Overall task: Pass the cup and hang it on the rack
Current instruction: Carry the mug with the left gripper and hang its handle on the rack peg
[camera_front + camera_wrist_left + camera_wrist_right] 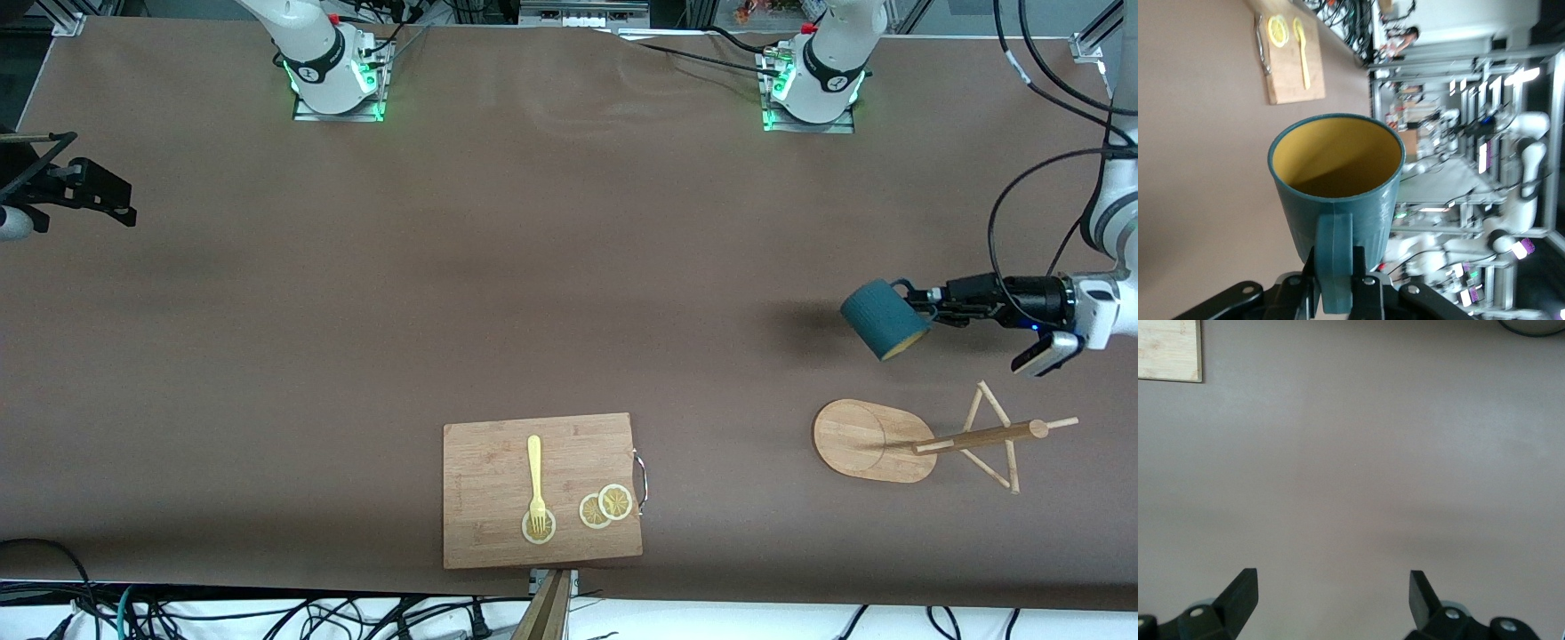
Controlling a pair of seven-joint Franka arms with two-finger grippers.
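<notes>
Front view: left gripper [925, 302] grasps cup [882, 318] handle; right gripper [98, 191] released, waiting.

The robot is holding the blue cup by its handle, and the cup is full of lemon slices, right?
Not quite. The left gripper does hold the cup by its handle, but the left wrist view shows the cup empty. The lemon slices lie on the cutting board.

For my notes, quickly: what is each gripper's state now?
Left gripper: shut on the cup by its handle, over the table.
Right gripper: open, empty, waiting.
</notes>
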